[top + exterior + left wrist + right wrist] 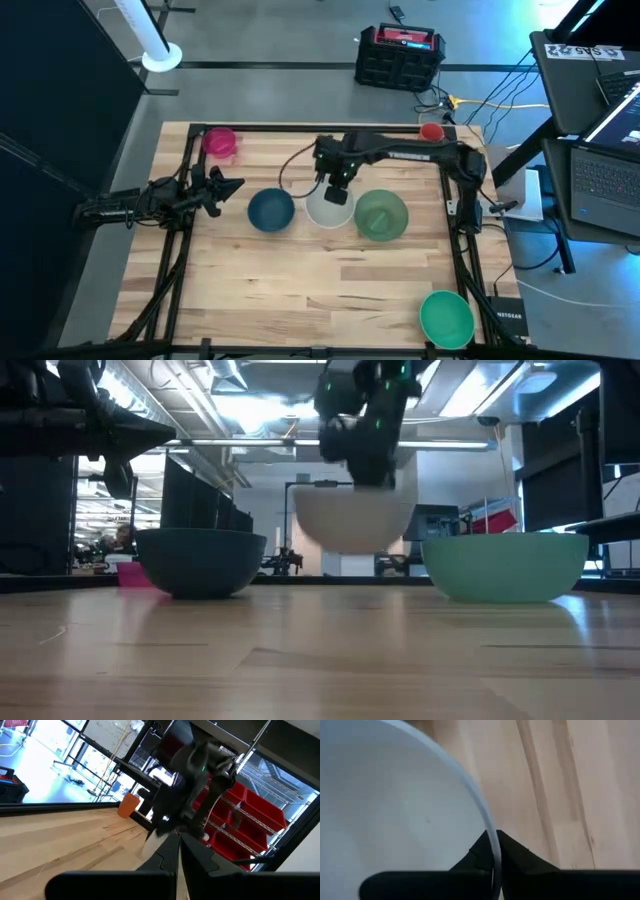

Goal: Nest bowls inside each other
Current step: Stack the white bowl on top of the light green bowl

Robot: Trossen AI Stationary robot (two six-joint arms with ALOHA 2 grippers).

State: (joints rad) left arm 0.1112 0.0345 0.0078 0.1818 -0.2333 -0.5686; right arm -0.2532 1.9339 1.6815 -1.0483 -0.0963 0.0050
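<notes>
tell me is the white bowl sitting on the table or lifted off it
Lifted. In the low view the white bowl hangs above the table, its base clear of the wood, with the right gripper shut on its rim.

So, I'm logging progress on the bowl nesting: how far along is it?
Nothing is nested yet. In hand: the right pincer is shut on the rim of the white bowl, lifted off the table. Left: the teal bowl, sage bowl, bright green bowl and pink bowl all sit apart. The left pincer waits shut.
</notes>
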